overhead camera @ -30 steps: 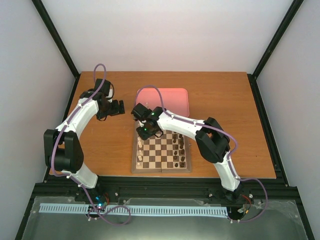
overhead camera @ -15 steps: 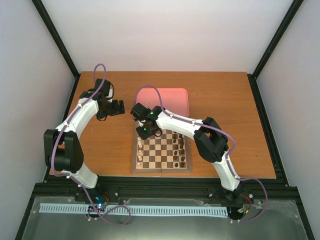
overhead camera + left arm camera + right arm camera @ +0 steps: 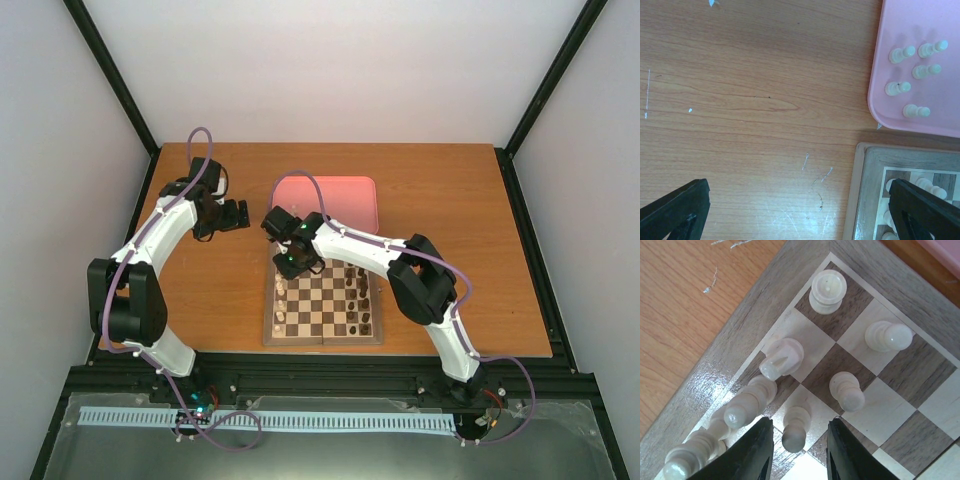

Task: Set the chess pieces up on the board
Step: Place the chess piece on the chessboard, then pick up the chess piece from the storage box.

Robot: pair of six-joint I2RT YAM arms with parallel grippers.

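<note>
The board lies at the table's near middle, with cream chess pieces along its left edge. My right gripper hangs over the board's far left corner. It is open, and a cream pawn stands free on a light square between its fingers, with a gap on each side. More cream pieces stand around it. My left gripper is open over bare table left of the pink tray, where several cream pieces lie.
Dark brown pieces fill the board's right side. The pink tray sits just behind the board. In the left wrist view the board's corner shows at the lower right. Black frame posts edge the table.
My right gripper's jaws have parted and let go of the cream pawn, which now stands on its square. The left arm has not moved.
</note>
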